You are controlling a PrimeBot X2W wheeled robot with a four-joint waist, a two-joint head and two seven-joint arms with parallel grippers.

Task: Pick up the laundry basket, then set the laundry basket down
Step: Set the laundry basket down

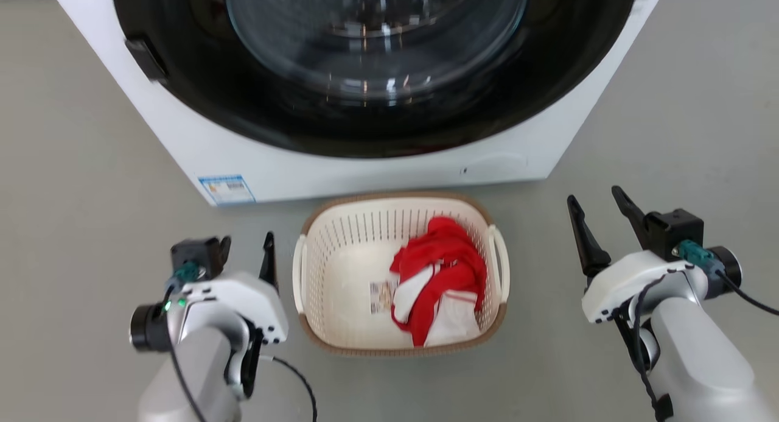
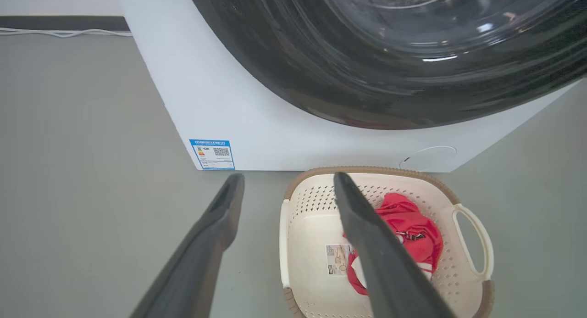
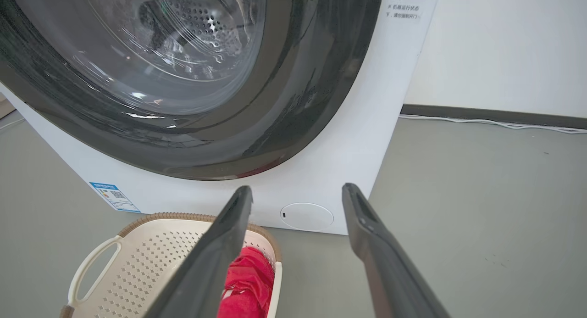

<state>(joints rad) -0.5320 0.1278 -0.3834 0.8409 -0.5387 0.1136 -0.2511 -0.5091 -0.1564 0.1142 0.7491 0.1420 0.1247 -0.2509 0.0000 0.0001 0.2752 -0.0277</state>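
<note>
The laundry basket (image 1: 341, 270), cream-white and perforated with a brown woven-look rim, sits on the grey floor in front of the washing machine. It has a white loop handle on each side and a paper label inside. Red and white clothing (image 1: 441, 279) lies in its right half. My left gripper (image 1: 246, 242) hovers open just left of the basket's left handle. My right gripper (image 1: 599, 209) is open, well to the right of the basket. The left wrist view shows the basket (image 2: 312, 235) below and right of that gripper (image 2: 289, 178). The right wrist view shows the basket (image 3: 151, 263) at lower left of that gripper (image 3: 298, 192).
A white front-loading washing machine (image 1: 377, 166) with a dark round door stands right behind the basket, a blue label (image 1: 226, 189) at its lower left corner. A white cable (image 3: 495, 123) runs along the wall's foot. Grey floor stretches to both sides.
</note>
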